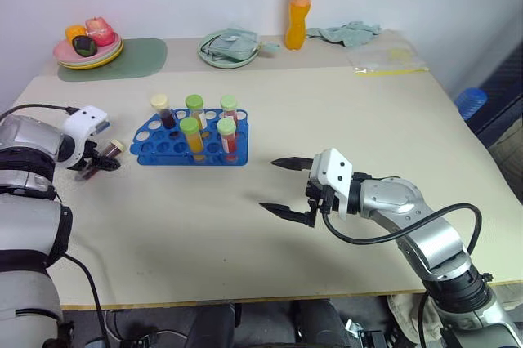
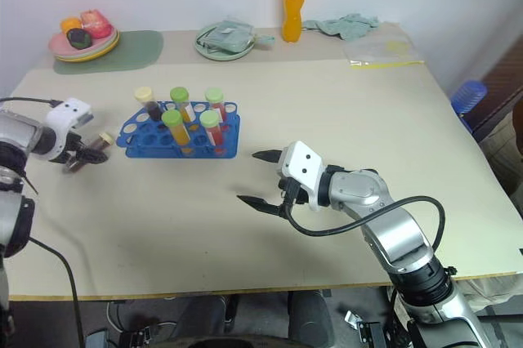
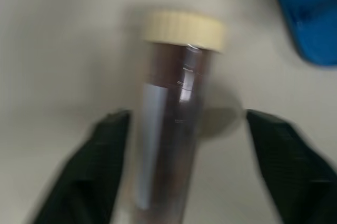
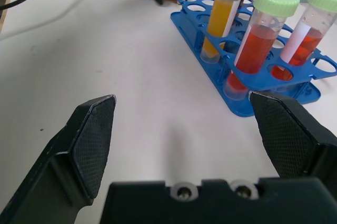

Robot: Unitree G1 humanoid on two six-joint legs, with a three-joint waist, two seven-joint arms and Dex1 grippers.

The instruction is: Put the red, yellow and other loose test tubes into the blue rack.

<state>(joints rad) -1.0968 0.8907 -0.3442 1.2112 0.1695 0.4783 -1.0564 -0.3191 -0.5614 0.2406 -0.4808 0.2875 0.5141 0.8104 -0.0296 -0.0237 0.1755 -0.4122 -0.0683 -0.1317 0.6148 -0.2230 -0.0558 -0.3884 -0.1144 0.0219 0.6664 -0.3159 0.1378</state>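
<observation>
- Dark maroon liquid fills the one loose test tube (image 3: pixel 171 124), which has a cream cap and lies on its side on the beige table (image 1: pixel 327 111), just off the left end of the blue rack (image 1: pixel 155 142).
- Black fingers (image 3: pixel 100 166) of the left gripper (image 1: pixel 96 167) stand on either side of this tube. One finger sits right against the tube wall, the other stands off with table showing between, so the jaws are partly spread and not clamped.
- Blue rack holes carry five upright tubes: a cream-capped dark one (image 1: pixel 163 109) at the back left, and four green-capped ones (image 1: pixel 190 129) holding yellow-orange or red liquid.
- From the right wrist view, a yellow-orange tube (image 4: pixel 224 11) and two red tubes (image 4: pixel 260 34) stand in the nearest holes, slightly tilted.
- Right gripper (image 1: pixel 282 187) hovers over bare table, to the right of the rack and well apart from it, its two pointed black fingers spread wide with nothing between them.
- Along the far edge of the table stand a tall orange drink bottle (image 1: pixel 300 6) with a blue cap, a round green plate (image 1: pixel 230 48) with a folded item on it, a pale green cloth (image 1: pixel 351 33), and a clear plastic bag (image 1: pixel 388 58).
- At the far left corner, stacked plates with toy fruit (image 1: pixel 90 42) rest on a green mat (image 1: pixel 135 58).
</observation>
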